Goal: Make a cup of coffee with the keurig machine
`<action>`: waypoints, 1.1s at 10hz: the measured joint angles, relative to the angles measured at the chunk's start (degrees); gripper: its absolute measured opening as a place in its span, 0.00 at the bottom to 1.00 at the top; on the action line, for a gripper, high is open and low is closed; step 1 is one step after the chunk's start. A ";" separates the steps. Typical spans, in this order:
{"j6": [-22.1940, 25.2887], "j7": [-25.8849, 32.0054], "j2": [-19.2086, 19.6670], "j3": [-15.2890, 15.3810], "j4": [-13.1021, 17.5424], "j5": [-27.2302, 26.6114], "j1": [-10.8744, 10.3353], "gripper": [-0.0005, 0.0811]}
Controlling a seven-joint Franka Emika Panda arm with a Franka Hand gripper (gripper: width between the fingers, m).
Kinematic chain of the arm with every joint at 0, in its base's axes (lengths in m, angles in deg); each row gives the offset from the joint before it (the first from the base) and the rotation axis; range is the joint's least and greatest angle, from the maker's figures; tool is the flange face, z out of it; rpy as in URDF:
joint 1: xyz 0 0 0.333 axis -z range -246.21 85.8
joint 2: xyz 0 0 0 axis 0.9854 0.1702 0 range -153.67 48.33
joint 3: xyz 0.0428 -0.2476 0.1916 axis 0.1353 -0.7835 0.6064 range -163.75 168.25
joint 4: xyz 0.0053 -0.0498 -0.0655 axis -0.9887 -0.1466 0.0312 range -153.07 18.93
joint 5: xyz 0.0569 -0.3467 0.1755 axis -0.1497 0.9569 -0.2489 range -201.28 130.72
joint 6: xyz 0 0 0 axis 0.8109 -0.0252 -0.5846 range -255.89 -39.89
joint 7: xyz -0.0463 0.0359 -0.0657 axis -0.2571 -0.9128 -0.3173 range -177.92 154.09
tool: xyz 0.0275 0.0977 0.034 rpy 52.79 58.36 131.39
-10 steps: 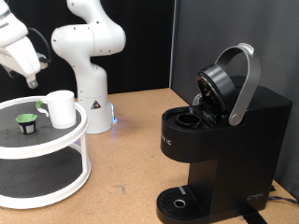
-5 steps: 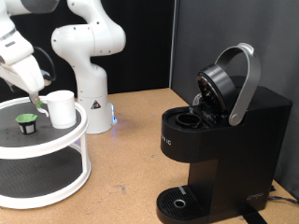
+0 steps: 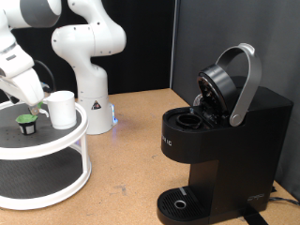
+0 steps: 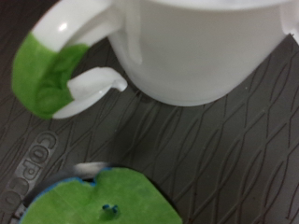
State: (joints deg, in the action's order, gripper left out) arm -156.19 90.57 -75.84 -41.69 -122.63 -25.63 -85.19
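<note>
small plain white cylindrical cup (image 3: pixel 62 109) with a green-taped handle (image 4: pixel 54 60) stands on the top tier of the white two-tier round rack (image 3: pixel 56 141) | small dark pod with green top (image 3: pixel 27 123) just beside the cup | gripper (image 3: pixel 37 106) low next to the cup's handle, over the rack; cannot tell how far open, nothing seen between its fingers | boxy black keurig machine (image 3: pixel 220 141) well apart from the rack on the brown counter (image 3: pixel 131 173), lid raised

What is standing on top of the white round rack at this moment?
On the upper tier of the white rack stand the cup and a small dark pod with a green top. The claw hangs just over them; the lower tier's back is hidden.
</note>
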 joint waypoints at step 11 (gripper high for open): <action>-5.63 2.61 4.92 -1.25 -1.88 -1.42 -0.03 0.99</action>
State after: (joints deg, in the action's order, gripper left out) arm -161.82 93.18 -70.92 -42.94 -124.51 -27.06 -85.21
